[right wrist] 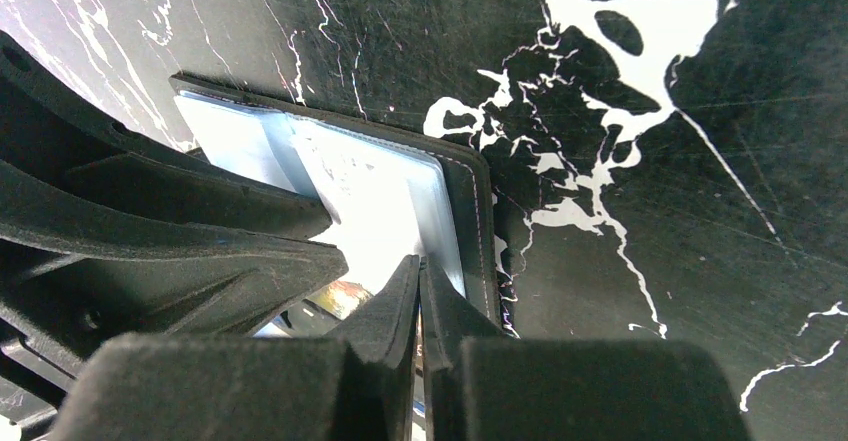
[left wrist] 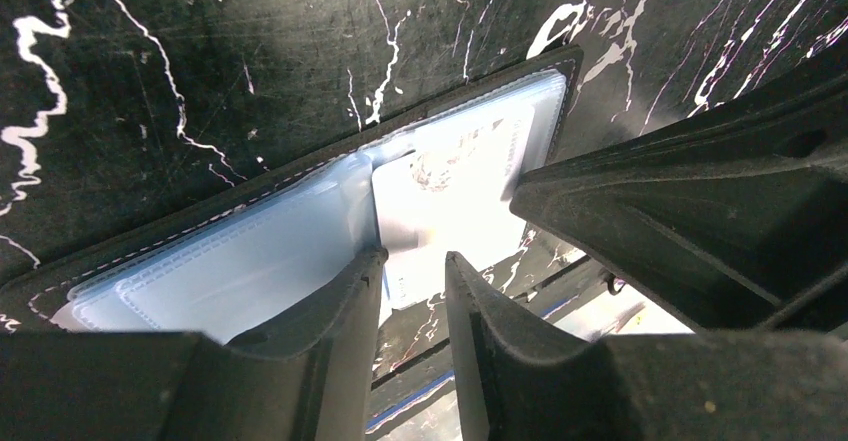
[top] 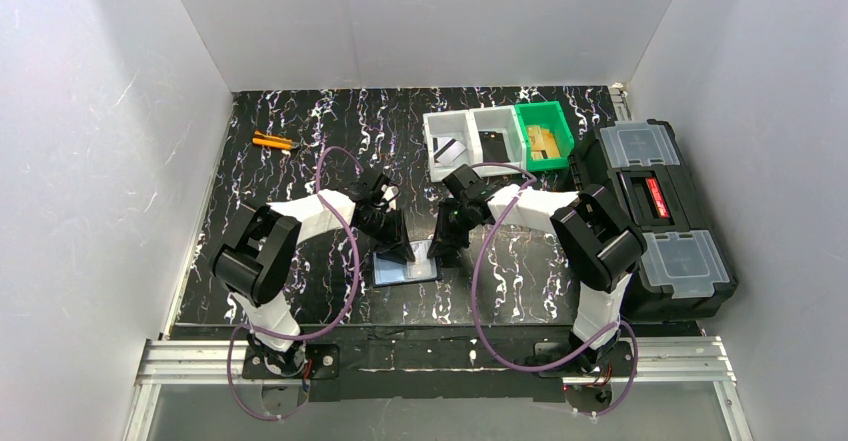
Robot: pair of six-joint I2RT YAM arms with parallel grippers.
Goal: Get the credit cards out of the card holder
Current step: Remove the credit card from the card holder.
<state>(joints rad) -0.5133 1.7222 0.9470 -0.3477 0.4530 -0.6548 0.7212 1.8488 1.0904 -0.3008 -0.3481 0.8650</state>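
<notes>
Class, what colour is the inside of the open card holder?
The card holder is pale glossy blue inside, black-edged; best seen in the left wrist view.

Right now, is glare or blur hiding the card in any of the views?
Left wrist view: glare washes the pale thin card nearly white inside the open black folding card holder; right wrist view: same card blown out, print barely legible; top view: sharp, but the holder is small with a blue sheen.
</notes>
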